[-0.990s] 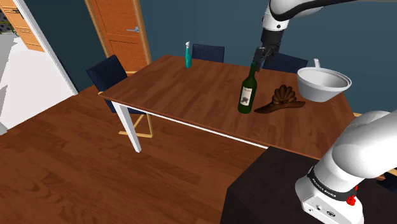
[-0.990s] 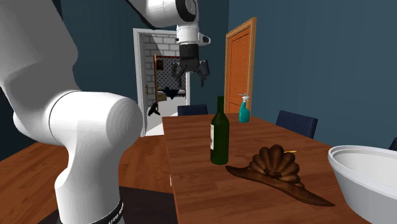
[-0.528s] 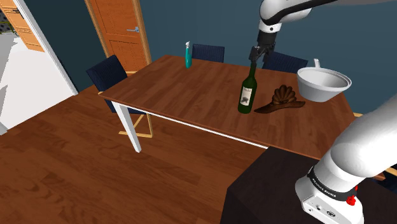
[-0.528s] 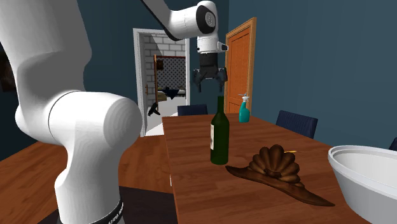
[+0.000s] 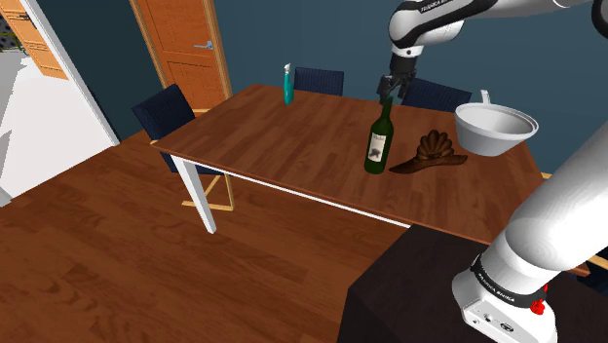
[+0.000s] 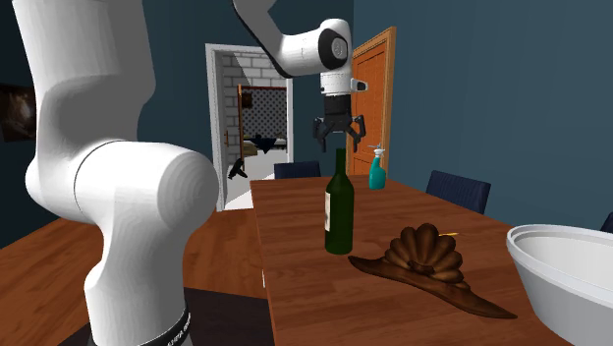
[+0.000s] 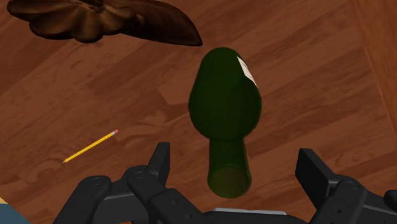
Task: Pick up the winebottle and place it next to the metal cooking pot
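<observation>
We hover our gripper (image 6: 340, 142), jaws apart and touching nothing, just over the mouth of the bottle (image 5: 378, 141), which stands upright on the table (image 5: 283, 146) right of centre in the shoulder view, so gripping, lifting and setting it beside the pot (image 5: 492, 144) all remain.

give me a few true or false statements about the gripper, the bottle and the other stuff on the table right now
1. The open gripper hovers over the top of the wine bottle without holding it. True.
2. The wine bottle lies on its side. False: it stands upright on the table.
3. A yellow pencil lies on the table. True.
4. The teal spray bottle touches the pot. False: they stand far apart, at opposite ends of the table.
</observation>
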